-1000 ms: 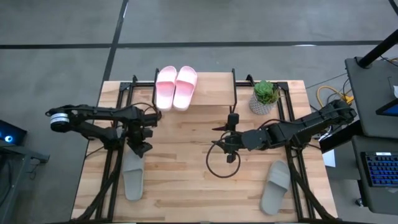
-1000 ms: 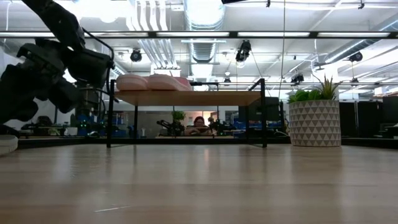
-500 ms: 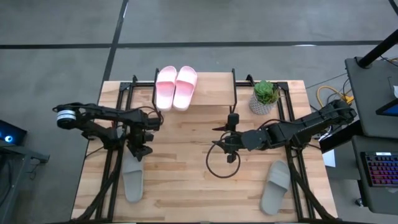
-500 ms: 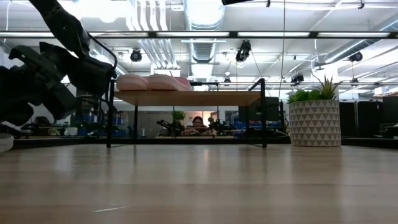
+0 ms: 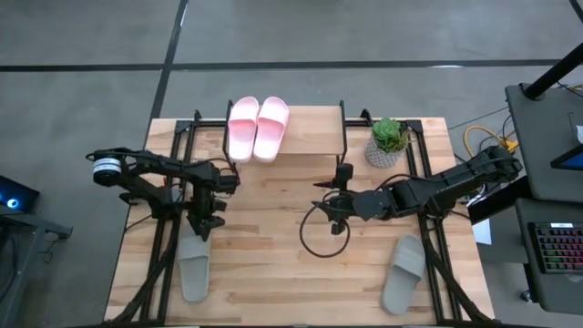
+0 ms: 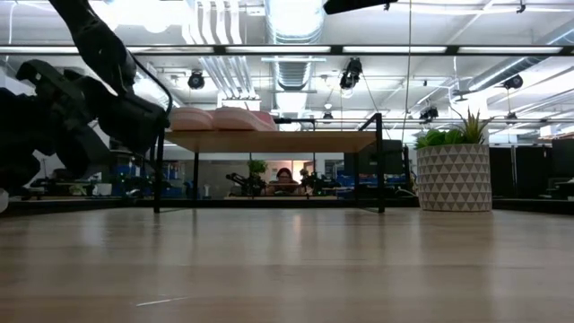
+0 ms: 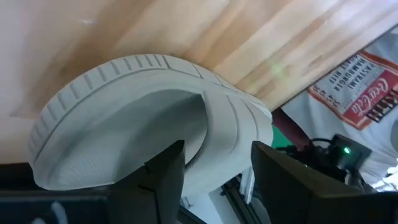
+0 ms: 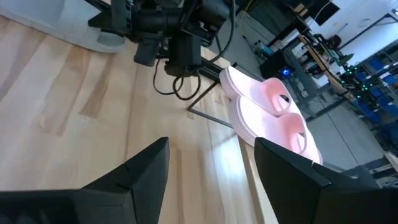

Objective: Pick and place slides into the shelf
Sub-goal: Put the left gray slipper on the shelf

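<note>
Grey slide [image 7: 149, 118] flat on desk [image 5: 273, 246] right under left tool [image 5: 206, 225], fingers part-open, gripping nothing. Could clip strap off-centre, shove it off the near edge.

Right wrist view, contents:

- Right gripper [image 8: 211, 171]: two dark fingers [image 8: 142, 174] in the foreground, spread wide apart with bare wood between them; nothing held.
- Tabletop [image 8: 74, 106]: pale wooden planks, filling most of the view.
- Pink slides [image 8: 267, 115]: one light pink pair, side by side and touching, straps up, on a light plank.
- Shelf [image 8: 208, 107]: thin black metal leg and bar visible under the pink pair, meeting the tabletop.
- Left arm [image 8: 168, 25]: dark, farther off across the table, with looping black cables hanging under it; finger state cannot be told here.
- Grey slide [image 8: 93, 38]: pale edge only, beside the left arm.
- Room beyond: desks, dark equipment, blue bins, blurred.
</note>
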Controlling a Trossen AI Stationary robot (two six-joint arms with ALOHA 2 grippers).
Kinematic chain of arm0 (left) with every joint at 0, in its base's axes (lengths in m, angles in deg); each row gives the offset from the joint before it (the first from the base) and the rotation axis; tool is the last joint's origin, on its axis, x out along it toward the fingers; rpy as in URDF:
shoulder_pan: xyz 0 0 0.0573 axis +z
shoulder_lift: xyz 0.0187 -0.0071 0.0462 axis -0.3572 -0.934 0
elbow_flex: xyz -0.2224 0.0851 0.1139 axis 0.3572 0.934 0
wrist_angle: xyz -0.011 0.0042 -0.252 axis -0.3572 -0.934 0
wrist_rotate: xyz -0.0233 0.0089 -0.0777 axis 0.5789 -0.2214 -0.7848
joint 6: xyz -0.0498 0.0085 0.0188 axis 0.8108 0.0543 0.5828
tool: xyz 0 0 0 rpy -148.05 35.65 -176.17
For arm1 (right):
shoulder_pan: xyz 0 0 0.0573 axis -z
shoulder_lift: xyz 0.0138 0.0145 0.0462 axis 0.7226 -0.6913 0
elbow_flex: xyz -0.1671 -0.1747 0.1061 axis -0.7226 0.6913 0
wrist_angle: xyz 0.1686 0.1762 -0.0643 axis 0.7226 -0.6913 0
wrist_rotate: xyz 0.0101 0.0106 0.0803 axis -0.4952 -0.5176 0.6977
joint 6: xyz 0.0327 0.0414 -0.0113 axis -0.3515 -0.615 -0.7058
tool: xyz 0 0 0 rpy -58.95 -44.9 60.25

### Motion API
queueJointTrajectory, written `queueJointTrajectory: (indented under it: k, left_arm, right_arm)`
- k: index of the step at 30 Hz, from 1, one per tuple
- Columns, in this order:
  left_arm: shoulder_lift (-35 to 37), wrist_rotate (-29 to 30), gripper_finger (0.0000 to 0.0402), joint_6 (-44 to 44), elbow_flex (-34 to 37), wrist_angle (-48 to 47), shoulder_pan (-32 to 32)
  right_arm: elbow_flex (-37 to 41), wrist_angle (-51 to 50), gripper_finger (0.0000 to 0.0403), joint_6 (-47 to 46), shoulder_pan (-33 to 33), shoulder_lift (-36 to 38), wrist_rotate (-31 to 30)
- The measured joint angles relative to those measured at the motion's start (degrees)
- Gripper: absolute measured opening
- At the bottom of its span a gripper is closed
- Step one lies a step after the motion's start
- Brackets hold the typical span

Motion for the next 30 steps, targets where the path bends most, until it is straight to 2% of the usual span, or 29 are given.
queueJointTrajectory:
  k: [9, 15, 24, 30]
  left_arm:
    - [-6.3, -4.5, 0.0169, -4.6, 0.0, 0.0, -0.3]
    - [-9.9, -5.0, 0.0168, -8.3, 0.0, -0.1, -0.3]
    - [-12.0, -11.6, 0.0142, -10.3, 0.0, -0.1, -0.7]
    - [-13.2, -11.9, 0.0141, -10.5, 0.0, 0.4, -1.1]
  right_arm:
    - [0.0, 0.0, 0.0226, 0.0, 0.0, 0.0, 0.0]
    - [0.0, 0.0, 0.0226, 0.0, 0.0, 0.0, 0.0]
    - [0.0, -0.3, 0.0226, 0.0, 0.0, 0.0, 0.0]
    - [0.0, -0.3, 0.0226, 0.0, 0.0, 0.0, 0.0]
